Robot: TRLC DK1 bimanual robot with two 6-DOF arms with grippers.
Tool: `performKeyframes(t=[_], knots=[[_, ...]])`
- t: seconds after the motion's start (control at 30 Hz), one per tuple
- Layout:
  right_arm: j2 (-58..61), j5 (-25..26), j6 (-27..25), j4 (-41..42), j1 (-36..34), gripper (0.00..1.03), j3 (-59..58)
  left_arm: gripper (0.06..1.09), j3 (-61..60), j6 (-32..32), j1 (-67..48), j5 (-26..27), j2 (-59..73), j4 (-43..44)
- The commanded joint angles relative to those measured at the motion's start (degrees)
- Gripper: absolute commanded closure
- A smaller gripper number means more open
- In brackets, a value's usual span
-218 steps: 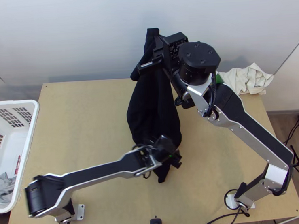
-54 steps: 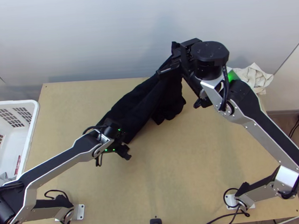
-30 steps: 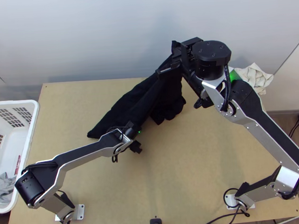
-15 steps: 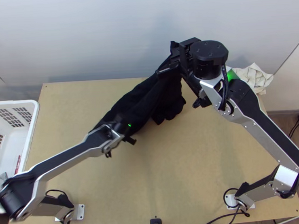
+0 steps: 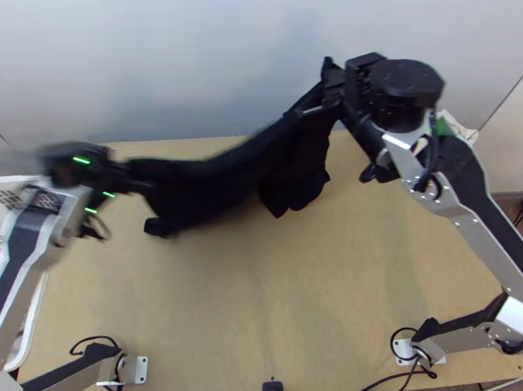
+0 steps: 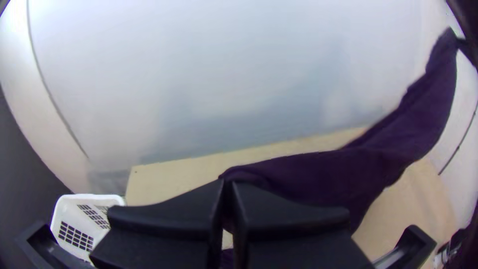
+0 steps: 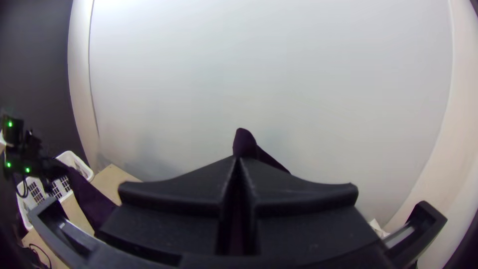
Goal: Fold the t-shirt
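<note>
At the left, by the white basket (image 6: pixel 99 198), one end of the dark t-shirt (image 5: pixel 218 184) is clamped in the left pincer (image 6: pixel 228 185). Bunched, it is strung over the surface (image 5: pixel 303 299) to the right pincer (image 7: pixel 239 162), closed on a far corner, presumably so that the folds can be pulled out before laying. Since the previous frame, the left arm has been swung outward and away, the right shifted slightly rightward.
</note>
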Motion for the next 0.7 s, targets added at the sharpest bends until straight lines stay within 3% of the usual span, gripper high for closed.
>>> performKeyframes(t=[0.0, 0.3, 0.67], knots=[[-3.6, -2.0, -0.5, -0.4, -2.8, 1.00, -0.3, 1.05, 13.1, -0.2, 19.0, 7.1, 0.7, -2.2], [-7.0, -6.7, -3.2, 0.2, -3.0, 1.00, 6.6, 1.05, 25.5, -7.9, 22.4, 7.7, 2.3, 1.5], [-14.5, -7.7, -5.0, -2.3, 2.6, 1.00, 15.7, 1.05, 26.7, -10.1, 10.1, 7.7, -7.1, 11.7]])
